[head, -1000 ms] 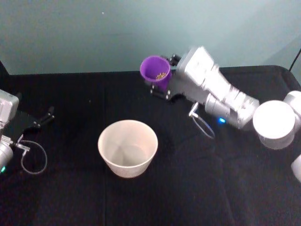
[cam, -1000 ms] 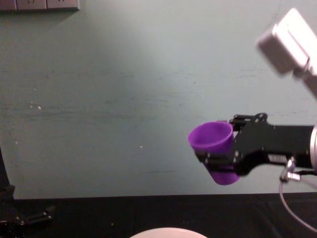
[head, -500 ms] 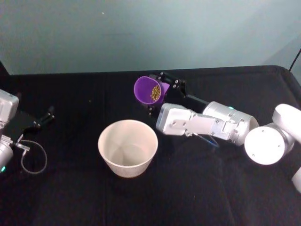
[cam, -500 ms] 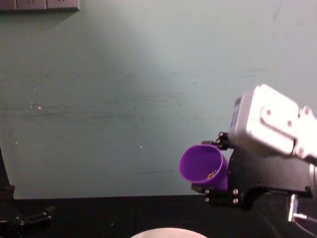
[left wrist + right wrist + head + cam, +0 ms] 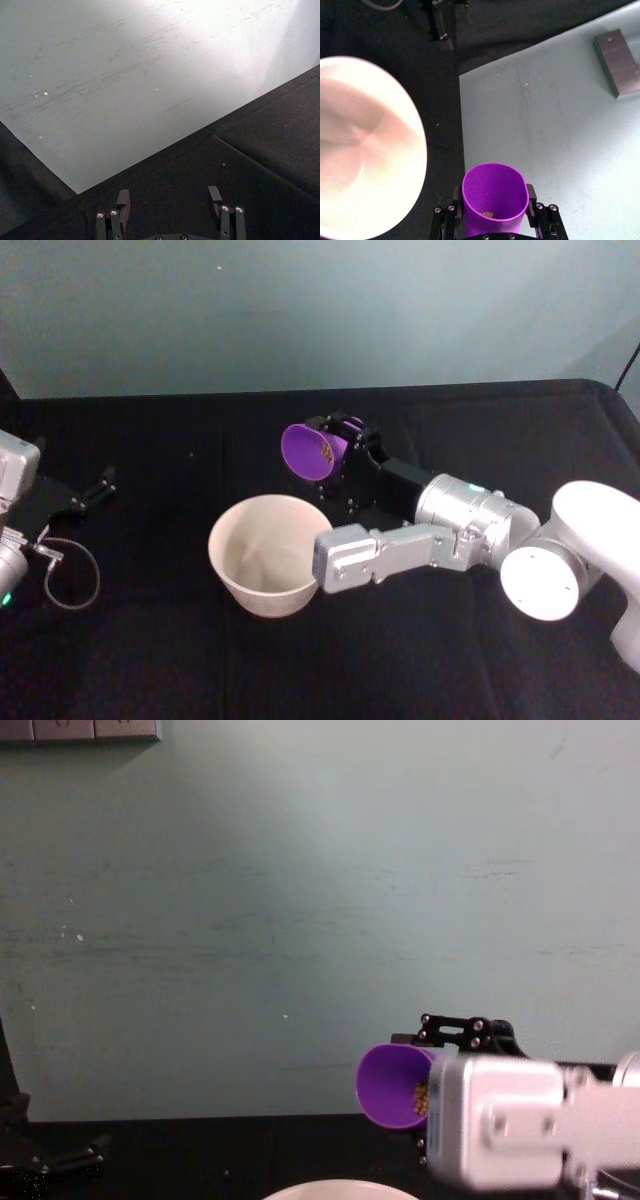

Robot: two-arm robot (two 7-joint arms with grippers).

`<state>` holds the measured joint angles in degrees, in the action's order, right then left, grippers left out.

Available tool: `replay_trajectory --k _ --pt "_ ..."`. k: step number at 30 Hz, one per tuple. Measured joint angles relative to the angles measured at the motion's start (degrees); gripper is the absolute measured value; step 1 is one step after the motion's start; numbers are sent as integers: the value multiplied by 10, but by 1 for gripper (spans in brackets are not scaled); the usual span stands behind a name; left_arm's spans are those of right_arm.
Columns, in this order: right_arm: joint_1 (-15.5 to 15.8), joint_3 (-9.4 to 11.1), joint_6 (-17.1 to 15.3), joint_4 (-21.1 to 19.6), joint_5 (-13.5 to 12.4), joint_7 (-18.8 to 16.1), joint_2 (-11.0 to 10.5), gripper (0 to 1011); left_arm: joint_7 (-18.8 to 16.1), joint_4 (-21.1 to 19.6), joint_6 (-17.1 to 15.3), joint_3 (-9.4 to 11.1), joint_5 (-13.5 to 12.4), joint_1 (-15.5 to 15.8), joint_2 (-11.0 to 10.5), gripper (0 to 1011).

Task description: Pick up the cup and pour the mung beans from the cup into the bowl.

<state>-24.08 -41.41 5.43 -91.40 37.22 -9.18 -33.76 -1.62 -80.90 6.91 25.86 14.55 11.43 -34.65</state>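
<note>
The purple cup (image 5: 310,452) hangs tipped on its side above the far right rim of the bowl (image 5: 262,592), its mouth facing left. My right gripper (image 5: 330,448) is shut on it, one black finger on each side. Mung beans (image 5: 327,453) lie inside the cup near its lower wall. In the right wrist view the cup (image 5: 495,197) sits between the fingers (image 5: 530,194), with the pale bowl (image 5: 421,150) beside it, nothing inside. In the chest view the cup (image 5: 388,1086) hangs over the bowl's rim (image 5: 335,1187). My left gripper (image 5: 90,494) rests open at the table's left edge.
A black cloth (image 5: 160,660) covers the table, backed by a pale green wall (image 5: 300,310). A thin cable loop (image 5: 72,585) lies by the left arm. The right forearm (image 5: 400,550) reaches across just right of the bowl.
The right arm has rolled its wrist and come down toward the bowl. The cup went from nearly upright to lying on its side, and the beans slid toward its mouth.
</note>
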Motion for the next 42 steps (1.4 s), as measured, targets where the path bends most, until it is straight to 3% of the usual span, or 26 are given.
replay_trajectory --k 1,7,14,17,18,33,42 --pt "0 -5 0 0 22 8 -1 722 0 0 0 0 0 0 0 1012" --pt "0 -17 1 0 80 30 -4 722 0 0 0 0 0 0 0 1011" --pt "1 -25 6 0 120 37 -6 722 0 0 0 0 0 0 0 1012" --pt "0 -31 10 1 147 45 -8 722 0 0 0 0 0 0 0 1011" --pt "0 -37 12 2 168 50 -9 722 0 0 0 0 0 0 0 1011" --pt "-2 -55 14 4 269 75 -14 722 0 0 0 0 0 0 0 1011" --pt "-3 -59 10 5 297 86 -16 722 0 0 0 0 0 0 0 1012"
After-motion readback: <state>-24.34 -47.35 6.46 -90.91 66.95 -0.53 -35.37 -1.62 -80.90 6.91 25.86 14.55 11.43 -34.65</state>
